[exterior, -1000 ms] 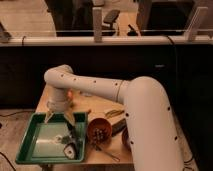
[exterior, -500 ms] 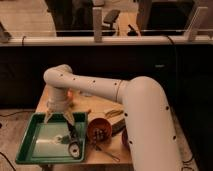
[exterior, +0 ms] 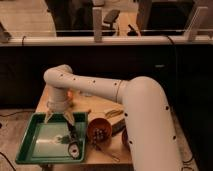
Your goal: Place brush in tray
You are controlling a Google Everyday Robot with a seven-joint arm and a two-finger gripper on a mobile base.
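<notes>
The green tray sits at the table's front left. The brush lies inside it on the right side. Its dark handle points back toward the gripper and its round whitish head is near the tray's front rim. My gripper hangs over the tray's far edge, pointing down. Its tan fingers are spread apart with nothing between them. The top end of the brush handle lies just below the right finger.
A round orange bowl with dark contents stands right of the tray. A thin wire utensil lies in front of it, with a dark flat tool and a yellowish item beside it. My thick white arm covers the table's right side.
The brush's head has shifted a little to the right inside the tray. The gripper has stayed over the tray's far edge.
</notes>
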